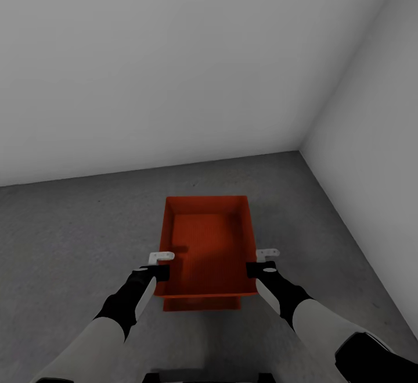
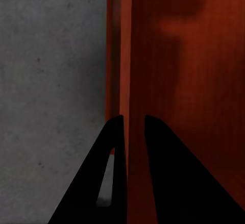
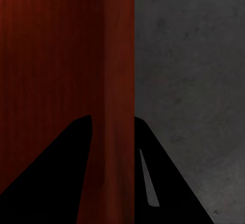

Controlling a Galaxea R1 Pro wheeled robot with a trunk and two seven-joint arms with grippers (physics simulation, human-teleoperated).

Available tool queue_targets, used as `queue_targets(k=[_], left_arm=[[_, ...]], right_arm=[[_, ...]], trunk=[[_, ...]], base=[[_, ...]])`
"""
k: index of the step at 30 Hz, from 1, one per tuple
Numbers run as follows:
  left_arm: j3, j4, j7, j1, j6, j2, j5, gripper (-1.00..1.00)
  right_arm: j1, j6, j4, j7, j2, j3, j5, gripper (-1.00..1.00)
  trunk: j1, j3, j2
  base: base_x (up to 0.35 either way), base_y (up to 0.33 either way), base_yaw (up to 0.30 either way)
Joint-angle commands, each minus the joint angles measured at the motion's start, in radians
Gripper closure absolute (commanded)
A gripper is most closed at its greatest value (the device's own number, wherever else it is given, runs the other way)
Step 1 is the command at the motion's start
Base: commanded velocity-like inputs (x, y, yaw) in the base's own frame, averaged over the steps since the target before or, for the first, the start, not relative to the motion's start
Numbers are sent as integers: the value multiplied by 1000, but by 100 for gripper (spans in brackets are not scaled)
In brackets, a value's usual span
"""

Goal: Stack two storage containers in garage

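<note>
Both claws on stacked empty containers [image 1: 206, 243].

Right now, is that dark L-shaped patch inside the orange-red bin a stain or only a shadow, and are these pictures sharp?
Head view: the patch inside the orange-red open-top bin looks like a soft shadow near the left gripper; lighting is even, without glare. Left wrist view: the same blurry-edged shape lies on the bin's inside. Right wrist view: the black fingers look plain dark; the grey concrete floor looks mottled.
</note>
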Motion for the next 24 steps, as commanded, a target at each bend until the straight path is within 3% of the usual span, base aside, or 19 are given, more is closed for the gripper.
queue_targets(k=[1, 24], left_arm=[[-7, -3, 5, -1, 2, 2, 33, 100], [-5, -6, 5, -1, 26, 2, 33, 100]], right_arm=[[0, 4, 74, -6, -27, 30, -22, 100], [0, 4, 74, -6, -27, 29, -22, 100]], trunk=[[0, -1, -1], [0, -1, -1]], base=[[0, 0, 0], [-9, 0, 0]])
